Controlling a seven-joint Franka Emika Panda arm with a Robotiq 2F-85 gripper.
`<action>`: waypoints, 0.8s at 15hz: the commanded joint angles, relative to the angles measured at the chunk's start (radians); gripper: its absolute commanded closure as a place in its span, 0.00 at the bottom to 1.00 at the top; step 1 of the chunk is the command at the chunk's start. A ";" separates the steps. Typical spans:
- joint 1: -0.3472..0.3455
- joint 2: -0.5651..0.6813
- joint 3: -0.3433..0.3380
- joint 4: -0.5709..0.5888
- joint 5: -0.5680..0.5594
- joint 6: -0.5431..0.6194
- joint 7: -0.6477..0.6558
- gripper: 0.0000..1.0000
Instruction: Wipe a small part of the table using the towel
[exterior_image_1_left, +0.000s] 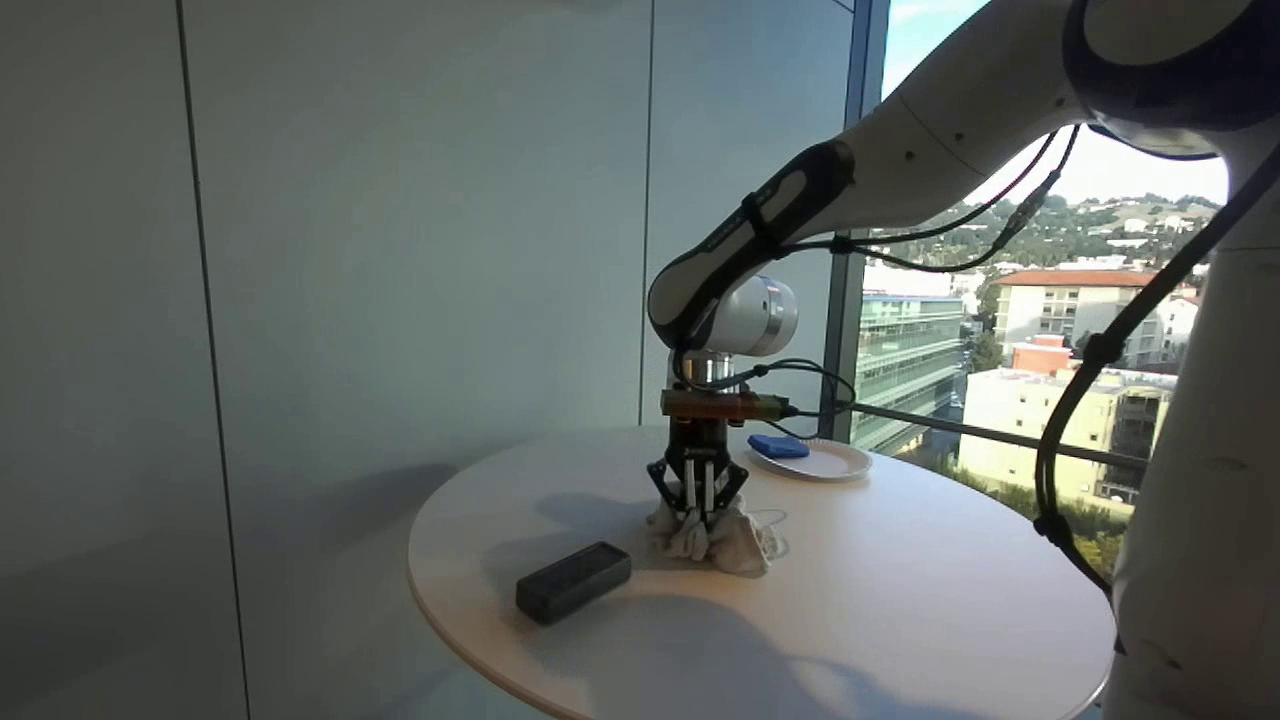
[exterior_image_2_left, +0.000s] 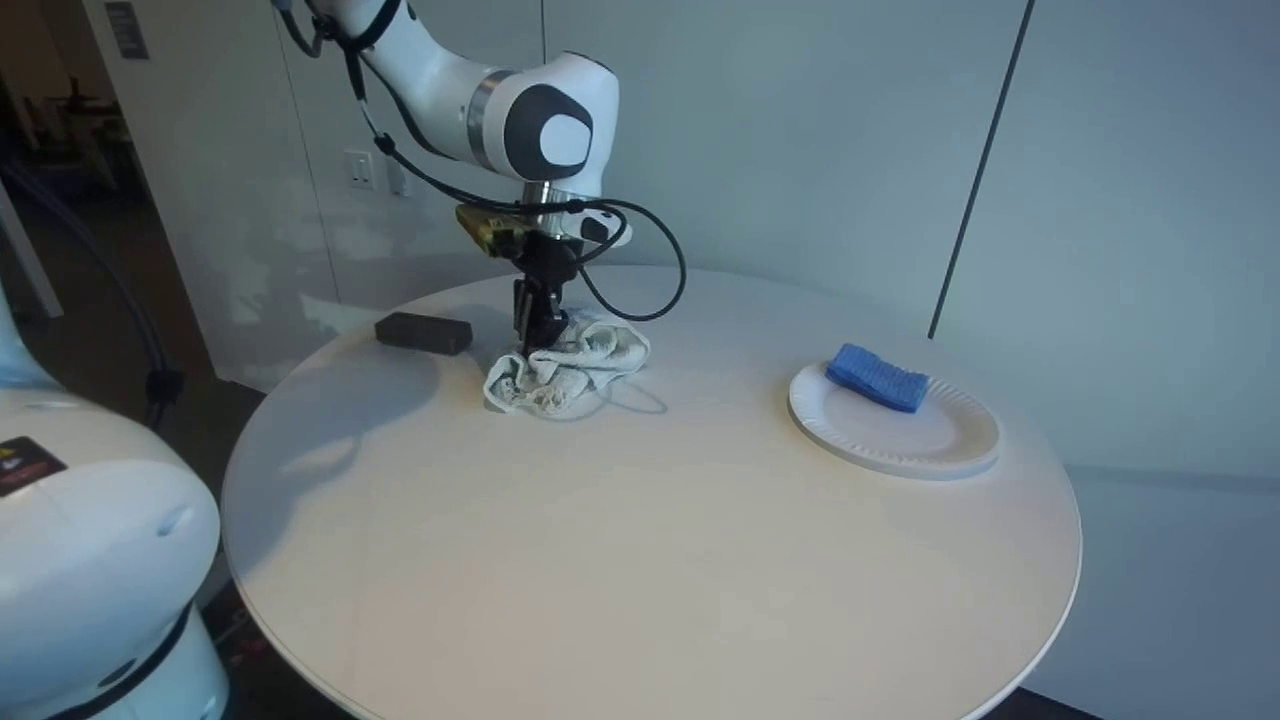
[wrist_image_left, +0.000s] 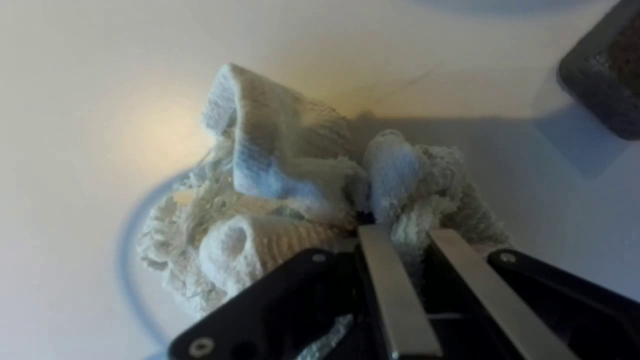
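Note:
A crumpled off-white towel (exterior_image_1_left: 742, 545) lies bunched on the white round table (exterior_image_1_left: 920, 590). It also shows in an exterior view (exterior_image_2_left: 608, 348) and in the wrist view (wrist_image_left: 290, 135). My gripper (exterior_image_1_left: 706, 512) points straight down into the towel, and it also shows in an exterior view (exterior_image_2_left: 532, 345). In the wrist view the gripper (wrist_image_left: 405, 232) has its fingers close together with a fold of towel pinched between them. The towel bunches out on both sides of the fingers and rests on the table. The fingertips are partly hidden by the cloth.
A dark rectangular block (exterior_image_1_left: 573, 582) lies close to the towel, also in an exterior view (exterior_image_2_left: 423, 333) and the wrist view (wrist_image_left: 610, 75). A white plate (exterior_image_2_left: 900, 440) holds a blue sponge-like cloth (exterior_image_2_left: 877, 377). A thin bluish curved line (wrist_image_left: 127, 255) marks the table beside the towel.

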 joint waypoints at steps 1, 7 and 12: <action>-0.018 -0.079 0.027 -0.158 -0.081 -0.031 0.153 0.93; -0.089 0.104 -0.025 0.105 -0.242 -0.071 0.104 0.93; -0.091 0.261 -0.063 0.371 -0.269 -0.066 -0.068 0.93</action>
